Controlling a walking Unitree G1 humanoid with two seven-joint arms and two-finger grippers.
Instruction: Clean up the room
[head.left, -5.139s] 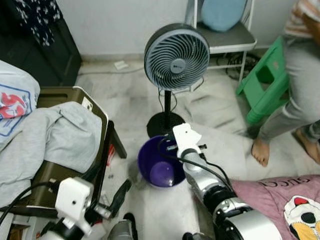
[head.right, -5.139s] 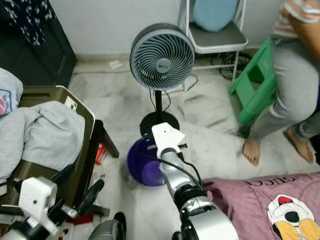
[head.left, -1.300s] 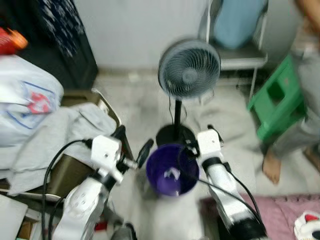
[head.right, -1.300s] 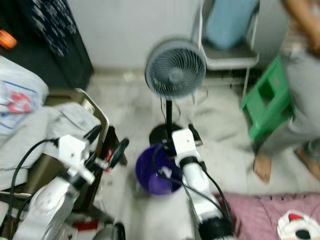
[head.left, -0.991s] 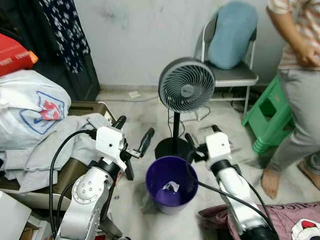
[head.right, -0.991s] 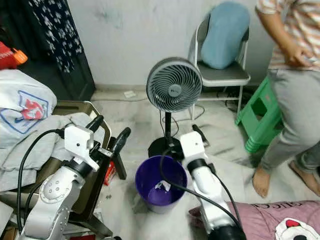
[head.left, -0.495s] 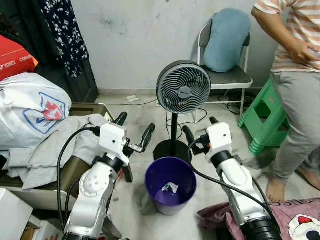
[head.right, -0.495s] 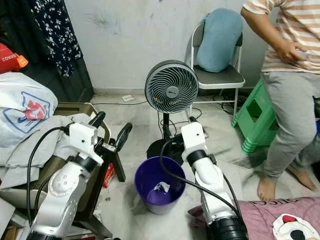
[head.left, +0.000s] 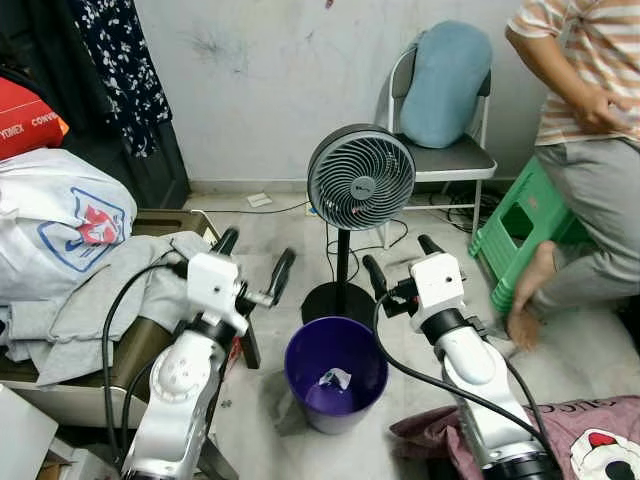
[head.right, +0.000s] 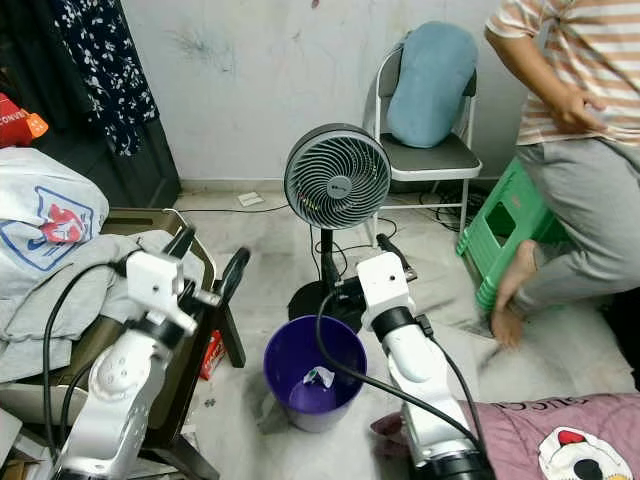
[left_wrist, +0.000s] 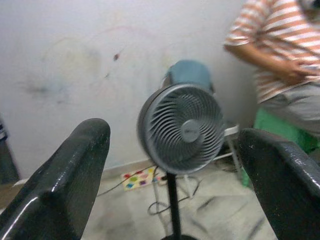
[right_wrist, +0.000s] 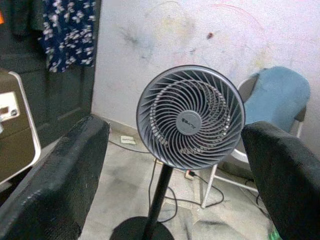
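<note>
A purple bin (head.left: 335, 372) stands on the floor in front of me with a crumpled white scrap (head.left: 334, 379) lying inside. My left gripper (head.left: 254, 258) is held up left of the bin, open and empty. On the bin's right, my right gripper (head.left: 400, 260) is raised to about the same height, open too, nothing between its fingers. Both wrist views look past their black fingers (left_wrist: 64, 184) (right_wrist: 56, 179) at the grey standing fan (right_wrist: 190, 118). A maroon printed garment (head.left: 545, 440) lies on the floor at the lower right.
The fan (head.left: 360, 180) stands just behind the bin. Grey clothes (head.left: 95, 295) and a white bag (head.left: 55, 215) are piled on a seat at left. A chair with a blue cushion (head.left: 445, 75), a green stool (head.left: 515, 235) and a person (head.left: 590, 150) are at right.
My view has lifted from looking down at the bin to taking in the room. Both arms have come up beside the bin. The person has lifted one foot.
</note>
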